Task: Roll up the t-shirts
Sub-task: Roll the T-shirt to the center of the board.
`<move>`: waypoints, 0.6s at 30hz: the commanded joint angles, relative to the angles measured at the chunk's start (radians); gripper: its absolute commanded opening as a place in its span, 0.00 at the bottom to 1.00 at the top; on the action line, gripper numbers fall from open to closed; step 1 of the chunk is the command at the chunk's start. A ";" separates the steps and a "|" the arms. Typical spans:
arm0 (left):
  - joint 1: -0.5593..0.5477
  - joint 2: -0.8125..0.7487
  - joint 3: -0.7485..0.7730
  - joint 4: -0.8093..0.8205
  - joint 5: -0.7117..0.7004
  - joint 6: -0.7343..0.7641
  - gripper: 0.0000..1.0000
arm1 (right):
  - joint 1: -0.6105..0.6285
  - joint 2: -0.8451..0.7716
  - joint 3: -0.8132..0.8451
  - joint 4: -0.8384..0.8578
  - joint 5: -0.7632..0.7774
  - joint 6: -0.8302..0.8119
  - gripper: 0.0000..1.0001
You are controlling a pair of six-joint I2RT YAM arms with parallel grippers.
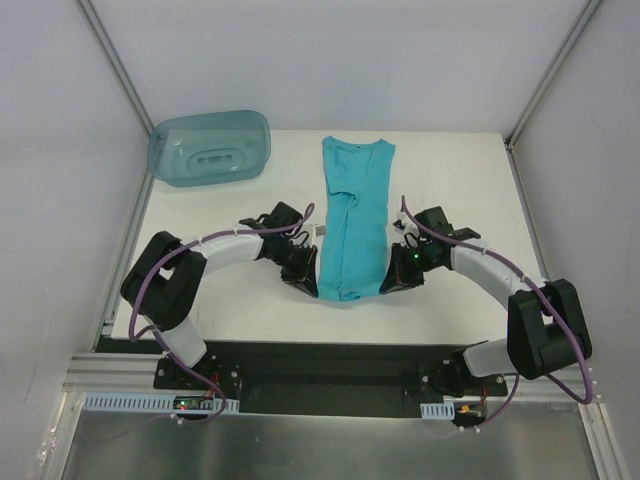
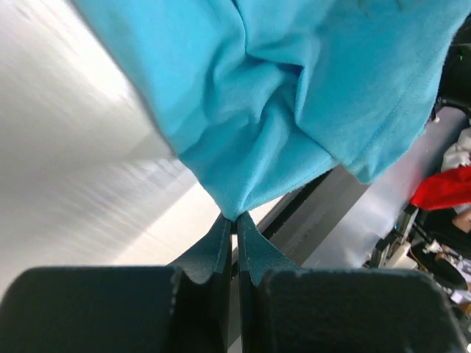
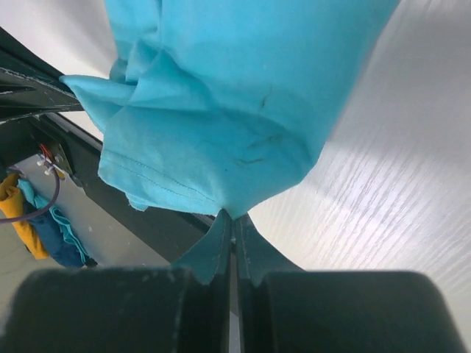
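The teal t-shirt lies folded into a long narrow strip down the middle of the white table, collar at the far end. My left gripper is shut on its near left corner; in the left wrist view the cloth bunches out of the closed fingertips. My right gripper is shut on the near right corner; in the right wrist view the cloth hangs from the closed fingertips. The near end of the shirt is lifted off the table.
A translucent blue-green plastic tub stands upright at the table's far left. Grey walls enclose the table on three sides. The black rail with the arm bases runs along the near edge.
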 commanded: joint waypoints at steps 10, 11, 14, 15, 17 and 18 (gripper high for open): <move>0.050 0.120 0.218 -0.072 -0.087 0.077 0.02 | -0.029 0.098 0.114 0.017 0.073 -0.046 0.01; 0.050 0.126 0.221 -0.075 -0.092 0.078 0.04 | -0.029 0.109 0.116 0.025 0.080 -0.045 0.01; 0.055 0.143 0.238 -0.086 -0.109 0.078 0.10 | -0.038 0.129 0.131 0.043 0.096 -0.049 0.05; 0.058 0.145 0.249 -0.091 -0.113 0.081 0.11 | -0.043 0.140 0.140 0.051 0.102 -0.049 0.07; 0.064 0.145 0.261 -0.105 -0.126 0.092 0.12 | -0.060 0.151 0.174 0.083 0.117 -0.055 0.20; 0.069 0.140 0.274 -0.115 -0.155 0.095 0.18 | -0.066 0.155 0.192 0.090 0.116 -0.059 0.24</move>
